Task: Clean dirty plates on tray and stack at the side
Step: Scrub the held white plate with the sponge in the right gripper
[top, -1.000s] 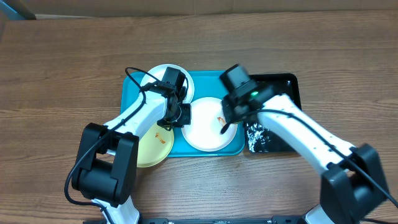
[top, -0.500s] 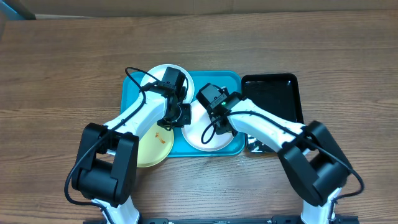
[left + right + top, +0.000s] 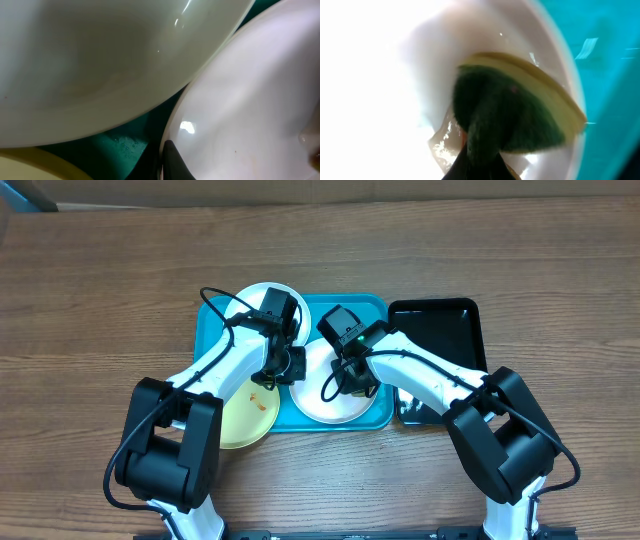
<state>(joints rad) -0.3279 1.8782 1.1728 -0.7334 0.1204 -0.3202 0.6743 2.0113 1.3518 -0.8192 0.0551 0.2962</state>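
Note:
The turquoise tray [image 3: 371, 306] holds a white plate [image 3: 262, 298] at its back left and a second white plate [image 3: 320, 398] in the middle. A pale yellow-green plate [image 3: 245, 415] with an orange smear hangs over the tray's front left edge. My left gripper [image 3: 284, 368] is shut on the middle plate's left rim; in the left wrist view [image 3: 171, 161] one dark finger lies on that rim [image 3: 250, 110]. My right gripper [image 3: 352, 378] is shut on a green and yellow sponge [image 3: 520, 112], pressed onto the wet middle plate [image 3: 380, 75] near its right rim.
A glossy black tray [image 3: 440, 330] sits just right of the turquoise tray, with a wet glint at its front. Brown wooden table lies all around. In the left wrist view the back white plate [image 3: 100, 65] overlaps the view above the tray floor [image 3: 125, 145].
My right arm came down onto the middle white plate with the sponge. The left arm and the plates have not moved.

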